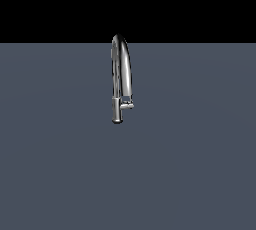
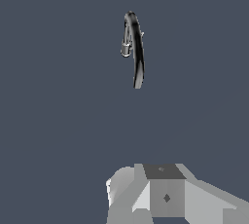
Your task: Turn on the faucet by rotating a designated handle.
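Faucet (image 1: 121,74) stands upright on a flat, matte slate-grey surface (image 1: 60,174), roughly at centre of the exterior view, nudged toward 12 o'clock. Polished chrome, mirror highlights, dark reflections. Shape: short cylindrical base, then a tall narrow gooseneck arching over and coming back down close beside its own riser, so the loop reads as a thin slot. Spout tip ends just above the base, on the exterior view's right.

Handle (image 1: 127,106) is a short chrome stub sticking out sideways from the lower body, pointing to 3 o'clock in the exterior view, roughly level.

Wrist view: faucet (image 2: 135,47) seen from above-ish, arch foreshortened into a dark curved band with a small bright cylinder end beside it. Handle not resolvable there.

Hand (image 2: 165,196): only blocky white-and-grey faceted housing shows at the frame edge, well apart from the faucet, touching nothing. Fingers not visible, so can't tell whether it's released or clenched. No arm in the exterior view.
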`<state>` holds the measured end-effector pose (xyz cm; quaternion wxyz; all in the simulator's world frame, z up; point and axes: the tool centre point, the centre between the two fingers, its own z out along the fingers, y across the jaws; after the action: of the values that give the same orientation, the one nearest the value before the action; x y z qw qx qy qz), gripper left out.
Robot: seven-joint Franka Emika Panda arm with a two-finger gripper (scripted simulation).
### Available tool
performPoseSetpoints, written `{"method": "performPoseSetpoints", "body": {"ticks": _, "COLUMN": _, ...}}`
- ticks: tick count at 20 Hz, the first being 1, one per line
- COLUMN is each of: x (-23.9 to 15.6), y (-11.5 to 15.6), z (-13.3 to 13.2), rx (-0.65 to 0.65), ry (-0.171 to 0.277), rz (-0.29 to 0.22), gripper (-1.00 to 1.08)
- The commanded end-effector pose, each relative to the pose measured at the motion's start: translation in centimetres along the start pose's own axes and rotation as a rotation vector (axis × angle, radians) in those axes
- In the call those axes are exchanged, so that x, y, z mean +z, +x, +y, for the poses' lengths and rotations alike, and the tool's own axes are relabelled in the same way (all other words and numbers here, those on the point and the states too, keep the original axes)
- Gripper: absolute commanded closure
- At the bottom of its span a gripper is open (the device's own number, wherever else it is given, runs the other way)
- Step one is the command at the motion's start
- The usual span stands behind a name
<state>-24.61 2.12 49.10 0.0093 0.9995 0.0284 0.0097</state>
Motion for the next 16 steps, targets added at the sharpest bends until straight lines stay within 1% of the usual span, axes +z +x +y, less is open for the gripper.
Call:
{"method": "performPoseSetpoints", "body": {"ticks": 1, "x": 0.0, "y": 0.0, "z": 0.0, "rx": 0.000, "ry": 0.000, "rz": 0.000, "gripper": 1.08}}
{"method": "performPoseSetpoints", "body": {"ticks": 5, "x": 0.0, "y": 0.2, "z": 0.0, "rx": 0.004, "ry": 0.004, "rz": -0.005, "gripper": 1.08}}
{"method": "performPoseSetpoints", "body": {"ticks": 9, "x": 0.2, "y": 0.9, "z": 0.0, "rx": 0.018, "ry": 0.018, "rz": -0.021, "gripper": 1.08}}
{"method": "performPoseSetpoints", "body": {"ticks": 16, "x": 0.7, "y": 3.1, "z": 0.0, "rx": 0.064, "ry": 0.063, "rz": -0.076, "gripper": 1.08}}
